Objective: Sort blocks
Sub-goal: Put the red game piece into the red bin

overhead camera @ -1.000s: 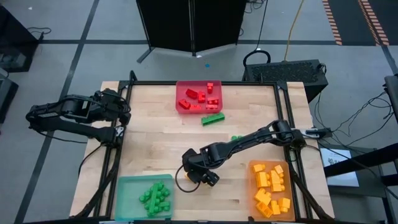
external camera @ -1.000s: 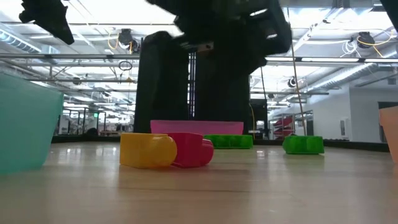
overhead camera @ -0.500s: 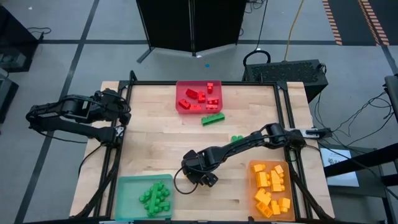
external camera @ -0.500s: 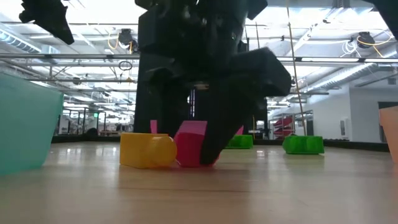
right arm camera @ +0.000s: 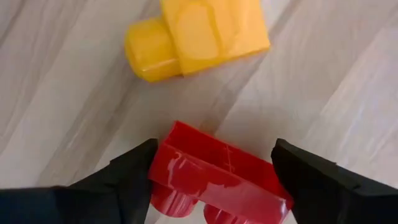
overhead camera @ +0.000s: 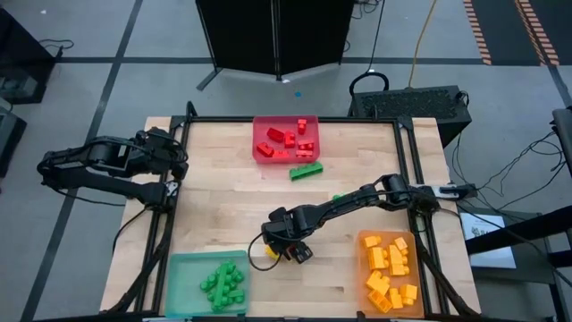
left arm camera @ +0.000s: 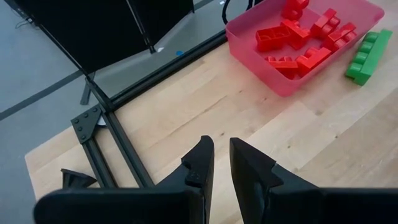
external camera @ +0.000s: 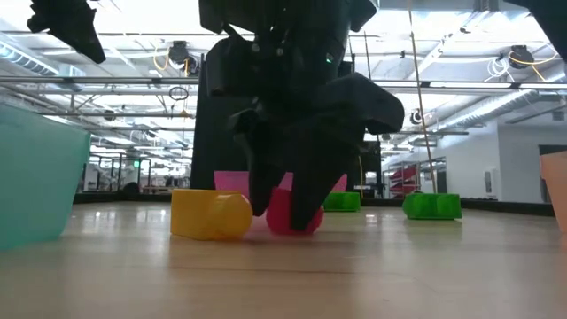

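Note:
A red block (right arm camera: 214, 177) sits between the fingers of my right gripper (right arm camera: 214, 162), low over the table's near middle (overhead camera: 284, 243). A yellow block (right arm camera: 193, 37) lies on the wood just beside it (overhead camera: 265, 251), touched by nothing. In the low view the right gripper (external camera: 283, 208) stands around the red block (external camera: 294, 215), with the yellow block (external camera: 211, 214) to one side. My left gripper (left arm camera: 222, 165) waits slightly open at the table's left edge (overhead camera: 179, 165). My right gripper is closing on the red block at its two opposite short sides (right arm camera: 163, 167), one finger (right arm camera: 124, 180) on each. The fingers come from above, pointing down. The block is tilted between them, studs (right arm camera: 171, 200) turned sideways; whether its lowest edge (external camera: 292, 230) rests on the table I cannot tell.
The red tray (overhead camera: 259, 152) with red blocks stands at the far edge, with a long green block (overhead camera: 306, 171) beside it. Another green block (overhead camera: 340, 199) lies under the right arm. The green tray (overhead camera: 183, 277) is at the near left, the orange tray (overhead camera: 365, 268) at the near right.
My right gripper has come down over the red block while shifting slightly toward the far edge, and is closing on it. The red block, which lay flat against the yellow one, has tipped up and come away from it. The yellow block has stayed where it was.

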`<action>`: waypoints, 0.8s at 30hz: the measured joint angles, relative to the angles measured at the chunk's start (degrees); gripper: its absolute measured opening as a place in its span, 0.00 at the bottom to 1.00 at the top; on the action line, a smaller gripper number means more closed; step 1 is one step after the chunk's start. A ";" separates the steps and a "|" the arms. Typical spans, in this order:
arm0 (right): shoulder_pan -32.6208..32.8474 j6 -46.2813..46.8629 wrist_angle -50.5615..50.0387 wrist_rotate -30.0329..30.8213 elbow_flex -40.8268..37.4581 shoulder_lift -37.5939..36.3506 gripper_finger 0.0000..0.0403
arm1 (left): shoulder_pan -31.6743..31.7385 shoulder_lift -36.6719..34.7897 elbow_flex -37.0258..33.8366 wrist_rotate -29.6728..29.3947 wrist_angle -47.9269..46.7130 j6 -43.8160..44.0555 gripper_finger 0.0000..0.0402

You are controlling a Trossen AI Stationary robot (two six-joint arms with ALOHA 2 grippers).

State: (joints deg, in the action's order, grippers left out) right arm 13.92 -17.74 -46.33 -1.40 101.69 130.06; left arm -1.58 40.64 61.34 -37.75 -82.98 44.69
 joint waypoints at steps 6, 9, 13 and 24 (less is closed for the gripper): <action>-0.09 3.05 -0.52 0.06 0.00 0.00 0.69 | 0.00 0.00 0.00 0.00 0.02 0.02 0.15; -0.09 4.09 -0.60 0.06 0.00 0.00 0.69 | 0.00 0.00 0.00 -0.01 0.04 0.02 0.15; -0.09 4.90 -1.13 0.16 -0.10 -0.50 0.69 | 0.00 0.00 0.00 -0.01 0.04 0.04 0.15; -2.06 5.12 -0.93 1.13 -0.22 -6.77 0.69 | -0.01 0.00 0.00 -0.01 0.09 0.06 0.15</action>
State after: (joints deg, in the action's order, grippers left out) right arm 11.86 -12.62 -47.27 -0.27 101.47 123.29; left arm -1.60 40.64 61.34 -37.76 -82.89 44.74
